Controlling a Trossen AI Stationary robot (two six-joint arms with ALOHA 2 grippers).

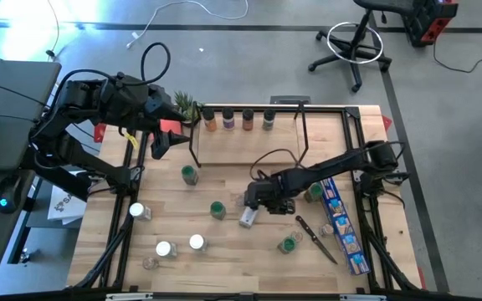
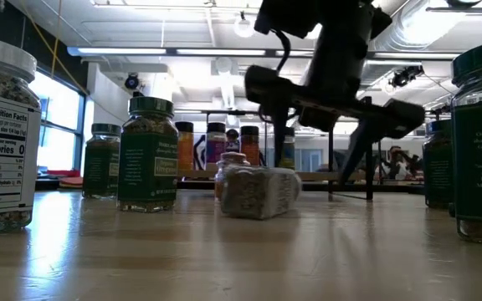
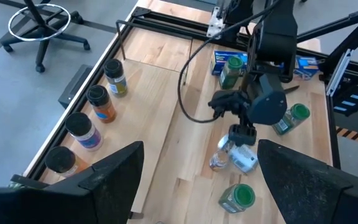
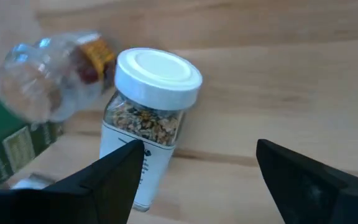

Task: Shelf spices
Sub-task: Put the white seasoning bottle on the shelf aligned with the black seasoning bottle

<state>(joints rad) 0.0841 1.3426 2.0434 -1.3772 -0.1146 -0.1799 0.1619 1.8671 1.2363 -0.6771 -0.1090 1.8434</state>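
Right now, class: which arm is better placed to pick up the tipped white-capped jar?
The right. Its open gripper hangs directly over the white-capped jar, which lies on its side mid-table; the left gripper waits beside the shelf.

Light wood table point(image 1: 224, 251), black frame along its edges; the shelf point(image 1: 249, 142) at the far edge, four spice jars point(image 1: 238, 119) upright in a row on its board. On the table top: a white-capped jar point(image 1: 248, 217) on its side near the middle, a clear jar point(image 3: 219, 157) touching it; green-capped jars point(image 1: 217, 209) scattered upright; white-capped jars point(image 1: 181, 246) toward the near left; a long blue box point(image 1: 343, 224) along the right side; a black-handled knife point(image 1: 316, 238) beside it.
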